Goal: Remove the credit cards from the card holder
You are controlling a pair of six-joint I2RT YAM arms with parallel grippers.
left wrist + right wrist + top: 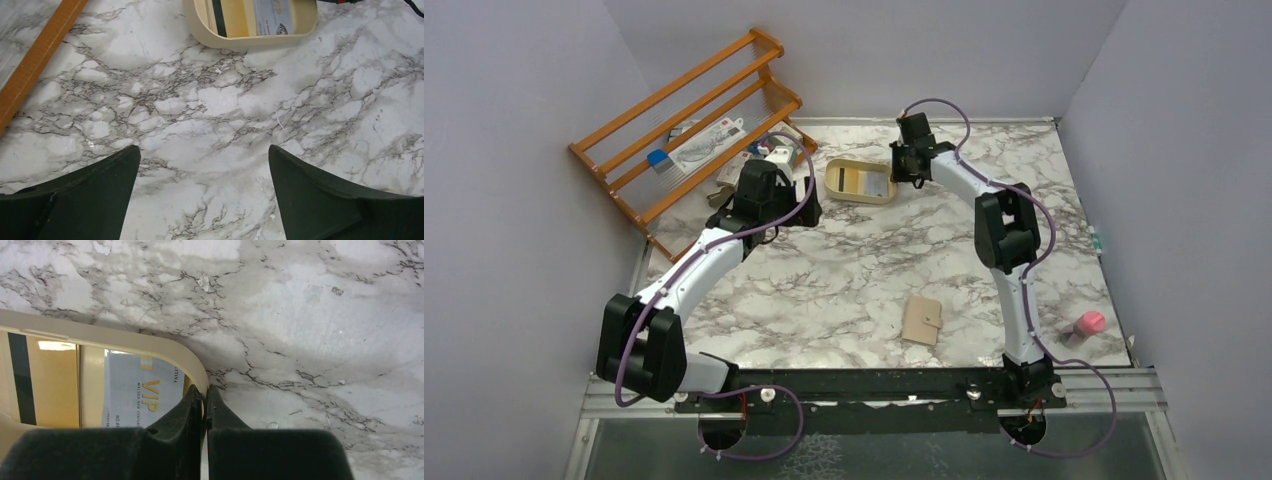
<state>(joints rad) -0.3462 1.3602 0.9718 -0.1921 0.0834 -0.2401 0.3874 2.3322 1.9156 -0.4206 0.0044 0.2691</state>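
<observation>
A marble table (844,270) is seen between grey walls. The right claw (205,396) is pressed together at the rim of a cream tray (165,342). Just left of it, inside the tray, a light blue VIP card (140,390) and a yellowish black-striped card (52,385) are laid. The left claw (204,150) is spread wide above bare marble. The closed card holder (921,320) lies much closer to the robot's base than both claws.

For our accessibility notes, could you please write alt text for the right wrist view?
The right gripper, jaws shut, sits at the corner of a cream tray on a marble table. In the tray lie a yellow card with a black stripe and a pale blue VIP card. Whether the jaws pinch the rim is unclear.
</observation>
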